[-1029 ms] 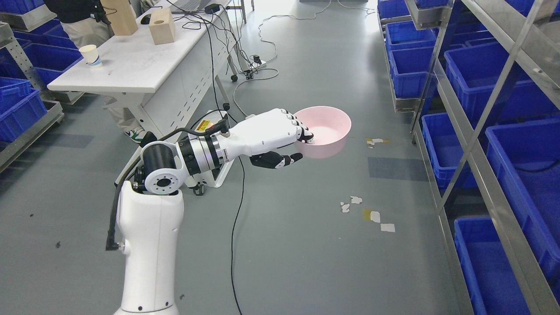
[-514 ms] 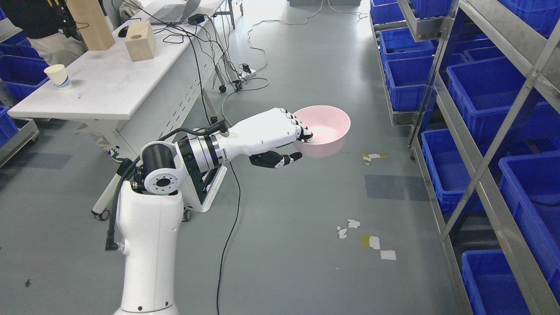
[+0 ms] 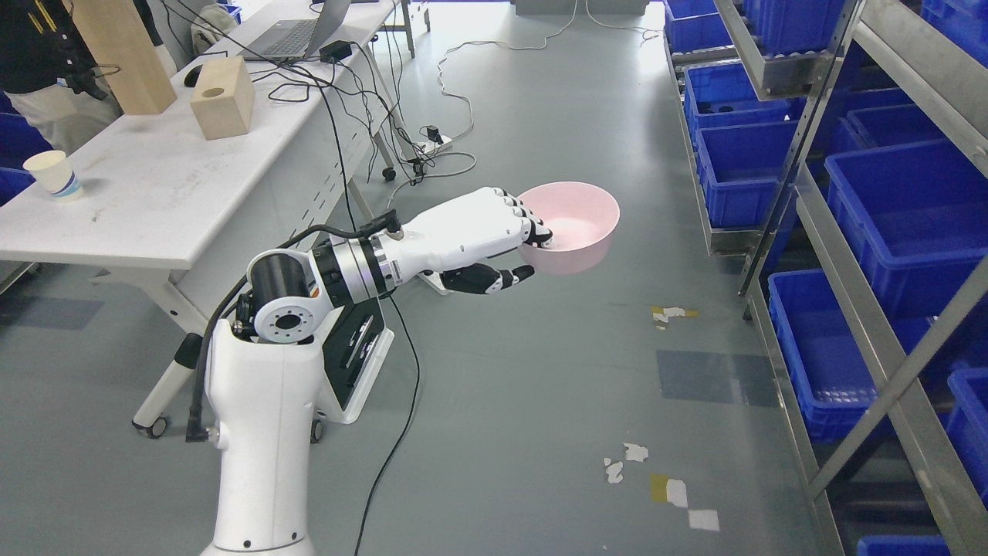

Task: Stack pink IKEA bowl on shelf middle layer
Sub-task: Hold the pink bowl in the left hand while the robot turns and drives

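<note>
A pink bowl [image 3: 579,226] hangs upright in the air over the grey floor, near the middle of the head view. My left hand [image 3: 525,251] is shut on its near rim: the white fingers [image 3: 532,229] curl over the rim into the bowl and the black thumb [image 3: 494,279] presses under it. The white left arm rises from the lower left. A metal shelf rack [image 3: 841,232] with blue bins on its layers runs along the right side, well apart from the bowl. My right arm does not show.
A white table [image 3: 170,193] at the left carries a paper cup [image 3: 52,174], wooden blocks [image 3: 222,99] and a laptop [image 3: 297,31]; a person stands behind it. Cables [image 3: 401,401] trail over the floor. Tape scraps [image 3: 664,483] lie lower right. Blue bins [image 3: 903,208] fill the rack.
The whole picture has shifted: table, floor marks and shelf slid down and sideways, so the camera has moved. The hand and bowl keep the same place and hold.
</note>
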{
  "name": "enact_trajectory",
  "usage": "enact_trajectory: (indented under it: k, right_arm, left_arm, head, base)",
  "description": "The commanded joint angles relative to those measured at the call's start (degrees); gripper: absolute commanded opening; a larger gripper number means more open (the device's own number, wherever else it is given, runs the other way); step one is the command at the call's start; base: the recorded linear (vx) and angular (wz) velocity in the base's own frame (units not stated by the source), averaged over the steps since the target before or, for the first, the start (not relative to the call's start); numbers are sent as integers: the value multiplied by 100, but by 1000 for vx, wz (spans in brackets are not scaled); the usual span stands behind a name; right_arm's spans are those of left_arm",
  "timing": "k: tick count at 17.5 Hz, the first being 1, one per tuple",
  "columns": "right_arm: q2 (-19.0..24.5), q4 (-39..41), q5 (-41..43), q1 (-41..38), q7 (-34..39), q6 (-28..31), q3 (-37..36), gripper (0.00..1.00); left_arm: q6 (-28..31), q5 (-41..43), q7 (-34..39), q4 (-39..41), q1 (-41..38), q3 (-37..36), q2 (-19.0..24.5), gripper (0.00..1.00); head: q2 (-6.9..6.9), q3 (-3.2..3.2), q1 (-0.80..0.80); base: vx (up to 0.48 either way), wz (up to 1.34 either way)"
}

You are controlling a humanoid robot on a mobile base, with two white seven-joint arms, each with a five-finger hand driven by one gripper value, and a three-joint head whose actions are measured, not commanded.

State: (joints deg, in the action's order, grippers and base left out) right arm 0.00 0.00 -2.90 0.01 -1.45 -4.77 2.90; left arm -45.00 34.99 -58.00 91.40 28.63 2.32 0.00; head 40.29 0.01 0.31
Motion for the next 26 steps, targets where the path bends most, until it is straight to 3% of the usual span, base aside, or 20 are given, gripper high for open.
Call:
enact_trajectory:
  k: [1, 14, 26]
  right_arm:
    - [-100, 100, 0, -124, -4, 2, 0, 100]
    - [-100, 100, 0, -124, -4, 2, 0, 100]
    - [-100, 100, 0, -124, -4, 2, 0, 100]
  left_arm:
    - [0, -1, 8, 0, 3, -4, 100, 1]
    - [0, -10, 166, 0, 47, -74, 100, 1]
    - [0, -19, 193, 0, 64, -249, 100, 2]
  head:
    - [0, 0, 0]
    - [0, 0, 0]
    - [1, 0, 0]
  base:
    - [364, 0]
    - [312, 35]
    - [180, -135]
